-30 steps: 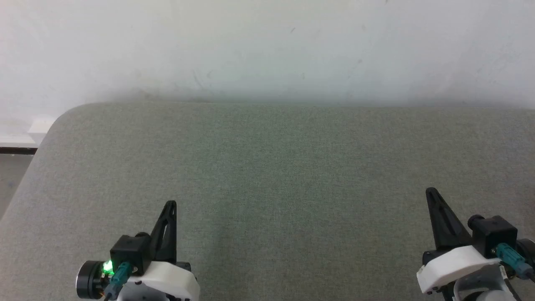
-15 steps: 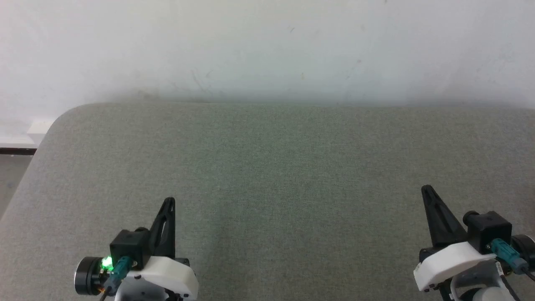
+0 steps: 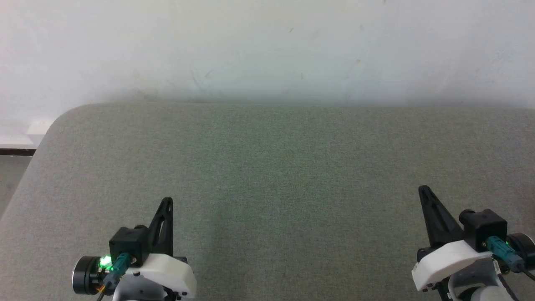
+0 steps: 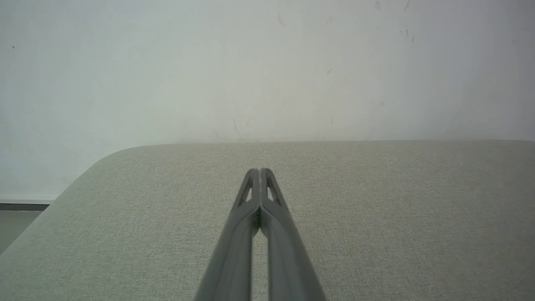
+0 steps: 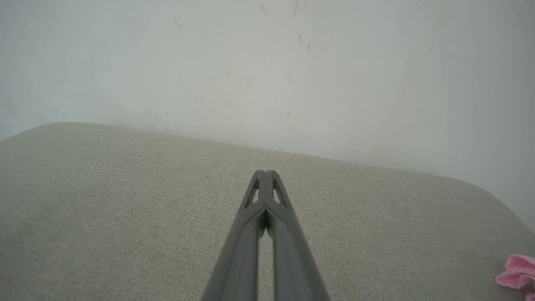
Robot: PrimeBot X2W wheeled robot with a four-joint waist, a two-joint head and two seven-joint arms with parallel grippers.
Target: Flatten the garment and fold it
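A small crumpled edge of the pink garment (image 5: 517, 272) peeks in at the lower right corner of the right wrist view, lying on the grey fabric surface (image 3: 267, 175). Most of it is out of frame. My left gripper (image 3: 167, 201) hovers low over the near left part of the surface, shut and holding nothing, its fingertips (image 4: 260, 172) pressed together. My right gripper (image 3: 423, 190) stands at the near right, likewise shut and bare, with its tips (image 5: 266, 173) touching. The garment lies off to the right of the right gripper.
The padded grey surface has rounded corners at the far left (image 3: 62, 117) and, in the right wrist view, the far right (image 5: 493, 196). A scuffed white wall (image 3: 267, 50) rises directly behind it. A dark floor strip (image 3: 16, 150) shows past the left edge.
Both grippers have edged slightly forward and up in the head view, still shut. Nothing else has moved.
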